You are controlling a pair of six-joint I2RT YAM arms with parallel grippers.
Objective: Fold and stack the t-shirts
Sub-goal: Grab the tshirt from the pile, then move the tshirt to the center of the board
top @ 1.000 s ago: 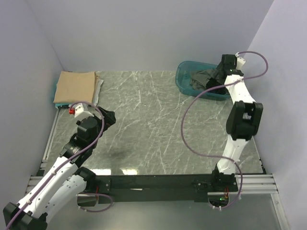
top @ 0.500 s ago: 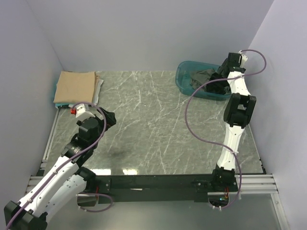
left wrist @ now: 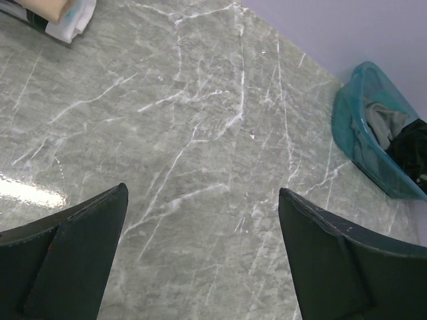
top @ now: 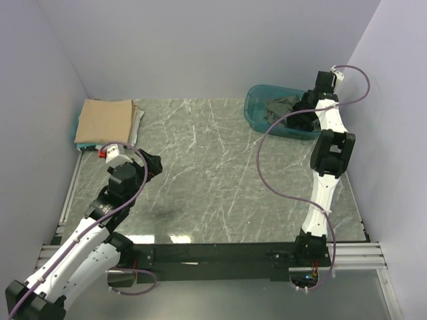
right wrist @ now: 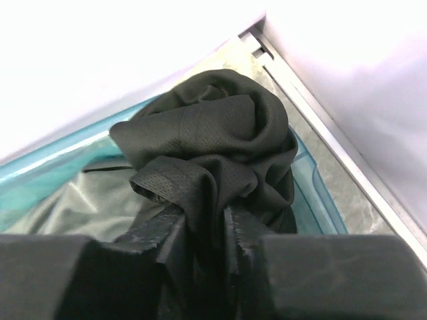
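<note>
R pincer (right wrist: 203,225) is closed narrow on a bunched fold of the black t-shirt (right wrist: 213,133), with cloth pinched between both fingers. The grip is made inside the teal tub (right wrist: 40,173) at the far-R corner of the table (top: 213,173). The rest of the shirt is heaped in a crumpled wad just beyond the fingertips, over the tub's R end. Whether it's clear of the tub floor can't be told. A dark grey t-shirt (left wrist: 380,123) is seen crumpled in the same tub, beside the black one and toward the tub's L side. In the top view the R arm is stretched out to the tub along the R wall. L pincer (left wrist: 203,192) is spread wide w/ nothing between the fingers, held above bare marble near the table's L side and well apart from the tub. A folded tan t-shirt (top: 103,120) is laid flat at the far-L corner on top of a stack. Pale t-shirts (top: 137,123) are visible under it, their edges sticking out on the stack's R side.
</note>
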